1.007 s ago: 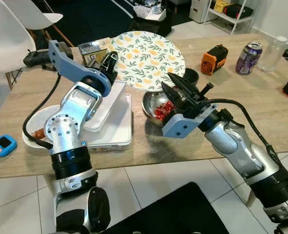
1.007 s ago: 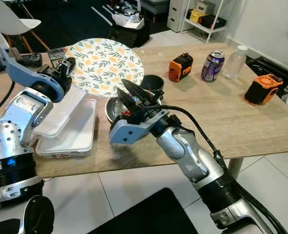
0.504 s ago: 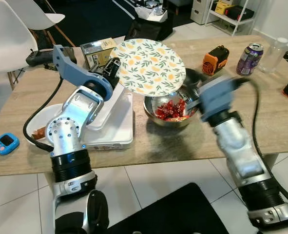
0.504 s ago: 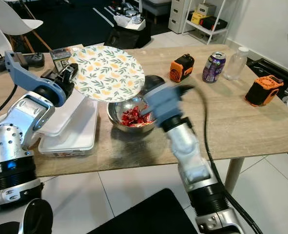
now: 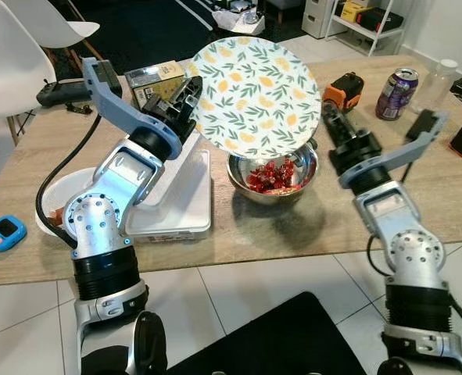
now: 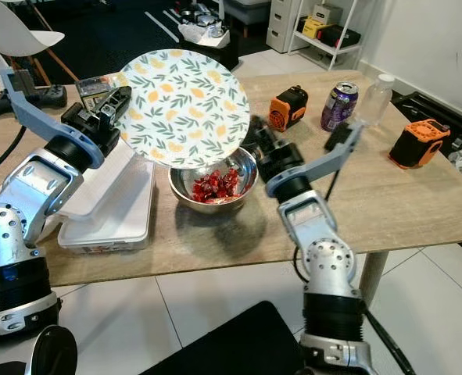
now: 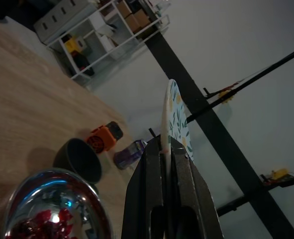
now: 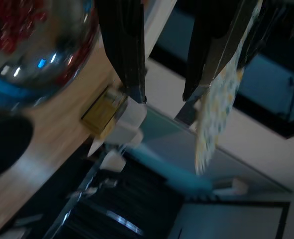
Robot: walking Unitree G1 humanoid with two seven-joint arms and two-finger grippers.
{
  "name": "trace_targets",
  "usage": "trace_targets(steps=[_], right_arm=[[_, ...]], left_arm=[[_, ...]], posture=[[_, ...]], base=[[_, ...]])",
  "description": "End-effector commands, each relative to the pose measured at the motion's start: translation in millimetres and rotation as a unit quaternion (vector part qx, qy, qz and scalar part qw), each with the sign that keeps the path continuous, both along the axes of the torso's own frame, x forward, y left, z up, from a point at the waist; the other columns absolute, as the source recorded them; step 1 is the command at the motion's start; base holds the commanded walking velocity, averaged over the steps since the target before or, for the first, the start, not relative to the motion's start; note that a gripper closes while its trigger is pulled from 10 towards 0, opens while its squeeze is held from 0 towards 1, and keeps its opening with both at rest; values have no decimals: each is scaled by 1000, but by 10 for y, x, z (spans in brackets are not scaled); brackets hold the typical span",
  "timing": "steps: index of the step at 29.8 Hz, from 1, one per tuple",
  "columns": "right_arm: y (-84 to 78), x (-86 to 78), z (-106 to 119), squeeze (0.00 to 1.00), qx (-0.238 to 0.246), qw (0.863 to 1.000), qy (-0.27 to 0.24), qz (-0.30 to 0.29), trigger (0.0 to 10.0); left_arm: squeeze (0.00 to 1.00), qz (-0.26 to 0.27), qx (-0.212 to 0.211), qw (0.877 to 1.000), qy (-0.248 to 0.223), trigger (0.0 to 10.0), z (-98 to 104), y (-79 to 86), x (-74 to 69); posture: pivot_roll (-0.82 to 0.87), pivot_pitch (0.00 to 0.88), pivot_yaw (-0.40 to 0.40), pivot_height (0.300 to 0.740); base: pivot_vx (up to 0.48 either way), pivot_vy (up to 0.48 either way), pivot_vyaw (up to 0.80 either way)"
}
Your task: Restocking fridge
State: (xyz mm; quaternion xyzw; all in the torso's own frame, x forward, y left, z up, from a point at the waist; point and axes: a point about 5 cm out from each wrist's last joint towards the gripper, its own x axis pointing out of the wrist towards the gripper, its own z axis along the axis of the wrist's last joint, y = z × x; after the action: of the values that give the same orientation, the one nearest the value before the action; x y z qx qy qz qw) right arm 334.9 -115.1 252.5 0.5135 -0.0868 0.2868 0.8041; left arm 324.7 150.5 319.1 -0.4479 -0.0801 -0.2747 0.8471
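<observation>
My left gripper (image 5: 187, 95) is shut on the rim of a round floral plate (image 5: 256, 95). It holds the plate tilted steeply above a steel bowl (image 5: 274, 178) of red pieces on the wooden table (image 5: 215, 250). In the left wrist view the plate's edge (image 7: 172, 114) stands between the two fingers, with the bowl (image 7: 52, 209) below. My right gripper (image 5: 330, 126) is open by the bowl's far right rim, close to the plate's lower right edge. Its fingers (image 8: 124, 45) stand apart with nothing between them.
A white lidded tray (image 5: 180, 209) and a white dish (image 5: 52, 205) lie left of the bowl. A box (image 5: 152, 78) stands behind my left gripper. An orange device (image 5: 348, 86), a purple can (image 5: 393, 92) and a bottle (image 5: 442, 78) are at the right. A blue timer (image 5: 0, 233) lies near the left edge.
My left gripper has tipped the plate more upright. My right arm has swung from in front of the bowl to its right side.
</observation>
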Motion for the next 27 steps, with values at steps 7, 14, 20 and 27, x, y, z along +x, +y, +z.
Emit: trace_targets(steps=[7,14,20,27], right_arm=[[176,-148,141,0,31,995,-24,88,10000],[-81,-137,120,0,54,997,-11,62,10000],[-189,-120,57,0,72,997,3,33,10000],[-64,-172,141,0,94,993,-17,67,10000]], left_arm=[[0,-20,-8,1000,-1,10000,-35,-93,7],[0,19,-69,997,-42,10000,175,185,-30],[0,49,-90,992,-68,10000,341,395,-73],[0,28,-78,996,-25,10000,154,207,-24]], posture=[[15,143,28,737],[15,147,25,737],[15,150,23,737],[14,150,26,737]], base=[[0,0,0],[0,0,0],[0,0,0],[0,0,0]])
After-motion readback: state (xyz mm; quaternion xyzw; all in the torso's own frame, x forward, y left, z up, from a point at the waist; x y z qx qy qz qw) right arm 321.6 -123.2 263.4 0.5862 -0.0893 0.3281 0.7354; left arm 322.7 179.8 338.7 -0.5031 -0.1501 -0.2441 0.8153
